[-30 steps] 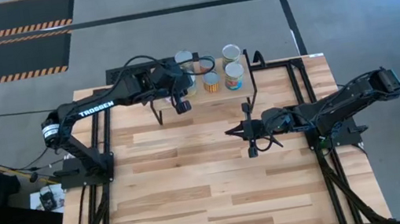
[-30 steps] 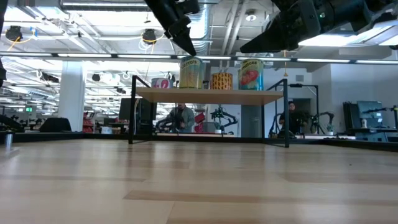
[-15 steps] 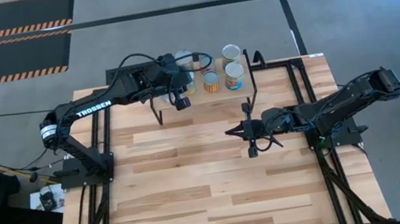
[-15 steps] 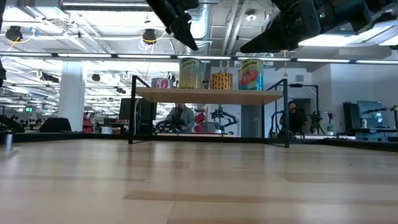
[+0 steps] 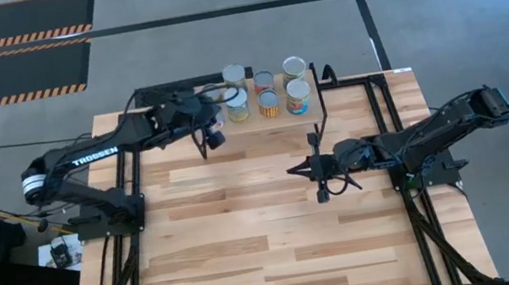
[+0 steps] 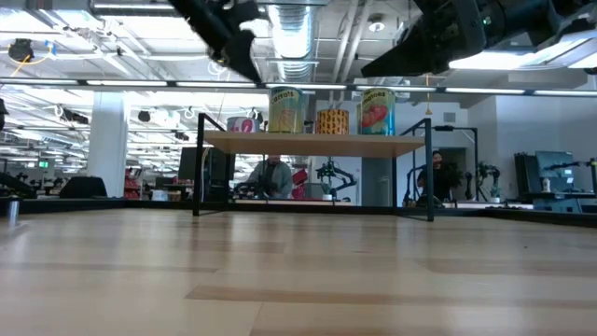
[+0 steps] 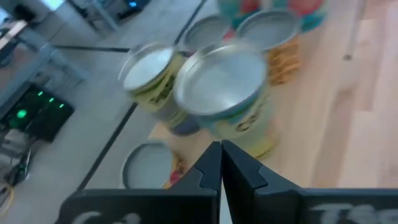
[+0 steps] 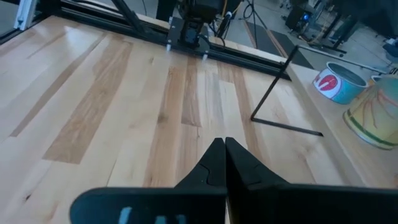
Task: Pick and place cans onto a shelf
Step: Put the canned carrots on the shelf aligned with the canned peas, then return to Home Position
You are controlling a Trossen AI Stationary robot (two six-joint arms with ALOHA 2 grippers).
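The wooden tabletop carries no cans in the high view; all the visible ones stand on the shelf at its far edge. The shelf's light top sits on thin black legs, and the cans stand along its length, also at its left end.

The left arm reaches along the table's far left toward that end. The right arm waits over the table's right centre.

The left gripper hangs just beside the shelf's left part, holding nothing, with its fingers pressed together tip to tip in its wrist view. The right gripper points toward the table's middle, its fingers likewise closed on nothing.

In the left wrist view a yellow-labelled can stands nearest the fingertips, with a second yellow-labelled can touching or almost touching it; the blur leaves that unclear. An orange-patterned can and a can with a red picture stand further right in the low view.

The step in hand looks like clearing the left gripper away from the shelf. Done well, it would rise or back off without sweeping sideways, since the nearest can is tall, light and packed against its neighbours, so one nudge could topple several.
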